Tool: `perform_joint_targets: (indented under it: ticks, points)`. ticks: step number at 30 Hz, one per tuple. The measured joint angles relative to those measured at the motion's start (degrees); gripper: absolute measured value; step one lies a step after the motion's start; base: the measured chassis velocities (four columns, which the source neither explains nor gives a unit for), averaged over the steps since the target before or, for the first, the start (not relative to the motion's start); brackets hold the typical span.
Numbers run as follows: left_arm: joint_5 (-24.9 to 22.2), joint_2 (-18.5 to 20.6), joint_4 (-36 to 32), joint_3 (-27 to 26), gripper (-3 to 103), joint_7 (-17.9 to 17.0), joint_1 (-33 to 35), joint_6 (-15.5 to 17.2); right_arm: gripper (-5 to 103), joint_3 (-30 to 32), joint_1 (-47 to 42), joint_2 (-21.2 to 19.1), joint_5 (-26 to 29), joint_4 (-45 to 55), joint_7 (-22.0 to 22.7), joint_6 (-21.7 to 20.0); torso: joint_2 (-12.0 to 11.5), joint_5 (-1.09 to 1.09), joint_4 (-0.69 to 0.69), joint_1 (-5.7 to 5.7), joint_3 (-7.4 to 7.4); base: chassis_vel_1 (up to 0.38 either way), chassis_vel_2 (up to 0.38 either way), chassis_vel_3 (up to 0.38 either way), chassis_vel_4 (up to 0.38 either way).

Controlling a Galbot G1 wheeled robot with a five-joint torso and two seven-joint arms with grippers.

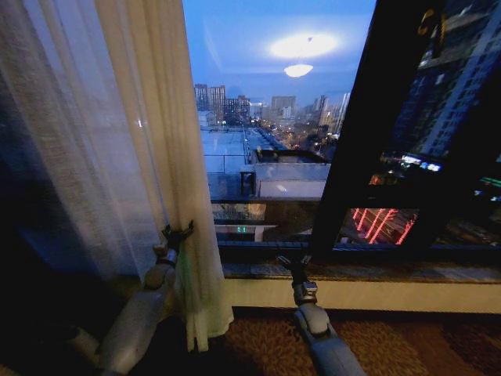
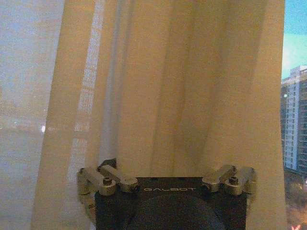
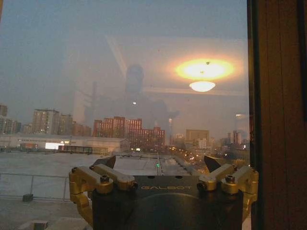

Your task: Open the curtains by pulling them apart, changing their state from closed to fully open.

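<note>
The curtain [image 1: 117, 157] hung bunched at the left side of the window [image 1: 266, 117], its sheer white pleats falling to a wavy hem just above the carpet [image 1: 376, 345]. Its inner edge stood well left of the dark frame post [image 1: 368, 125], leaving the glass between them bare to the dusk city beyond. A ceiling lamp's reflection [image 1: 299, 69] glowed high in the pane.

The left gripper [image 1: 175, 235] was raised against the curtain's inner edge, low on the panel, near the level of the sill [image 1: 360, 272]. In the left wrist view, the left gripper [image 2: 168, 167] had its fingers spread wide, with the cream folds [image 2: 163, 86] hanging right before it; only one fingertip [image 2: 109, 164] showed, and I could not tell whether it touched the cloth.

The right gripper [image 1: 293, 263] pointed at the window pane, about midway along the bare glass, well apart from the curtain. In the right wrist view, the right gripper [image 3: 164, 163] was spread too, holding nothing, its dark fingertips [image 3: 109, 161] facing the pane beside the frame post [image 3: 278, 115].
</note>
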Motion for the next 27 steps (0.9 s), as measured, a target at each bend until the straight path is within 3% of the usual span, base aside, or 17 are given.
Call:
perform_joint_targets:
  ticks: [4,5,7,15,20,23,25,27]
  points:
    - [0.3,0.0,3.0,0.0,78,1.5,-1.4,-2.2,100,0.0,0.0,0.0,0.0,0.0,0.0,0.0,0.0,0.00,0.00,0.00,0.00,0.000,0.000,0.000,0.000]
    - [0.3,0.0,3.0,0.0,78,1.5,-1.4,-2.2,100,0.0,0.0,0.0,0.0,0.0,0.0,0.0,0.0,0.00,0.00,0.00,0.00,0.000,0.000,0.000,0.000]
    - [0.5,-0.1,4.0,0.1,66,1.7,-1.8,-2.8,100,0.0,0.0,0.0,0.0,0.0,0.0,0.0,0.0,0.00,0.00,0.00,0.00,0.000,0.000,0.000,0.000]
    - [0.5,-0.5,5.9,0.2,44,1.7,-2.9,-3.3,100,0.0,0.0,0.0,0.0,0.0,0.0,0.0,0.0,0.00,0.00,0.00,0.00,0.000,0.000,0.000,0.000]
    - [0.6,-0.7,6.7,0.3,18,1.8,-3.4,-3.5,100,0.0,0.0,0.0,0.0,0.0,0.0,0.0,0.0,0.00,0.00,0.00,0.00,0.000,0.000,0.000,0.000]
    - [0.7,-0.6,6.6,0.1,12,1.7,-3.4,-3.6,100,0.0,0.0,0.0,0.0,0.0,0.0,0.0,0.0,0.00,0.00,0.00,0.00,0.000,0.000,0.000,0.000]
    - [1.0,-0.2,6.4,-0.5,3,0.9,-3.0,-3.8,100,0.0,0.0,0.0,0.0,0.0,0.0,0.0,0.0,0.00,-0.01,0.00,0.00,0.000,0.000,0.000,0.000]
    - [1.0,0.1,6.4,-0.8,2,0.5,-2.9,-3.8,100,0.0,0.0,0.0,0.0,0.0,0.0,0.0,0.0,0.00,0.00,0.00,0.00,0.000,0.000,0.000,0.000]
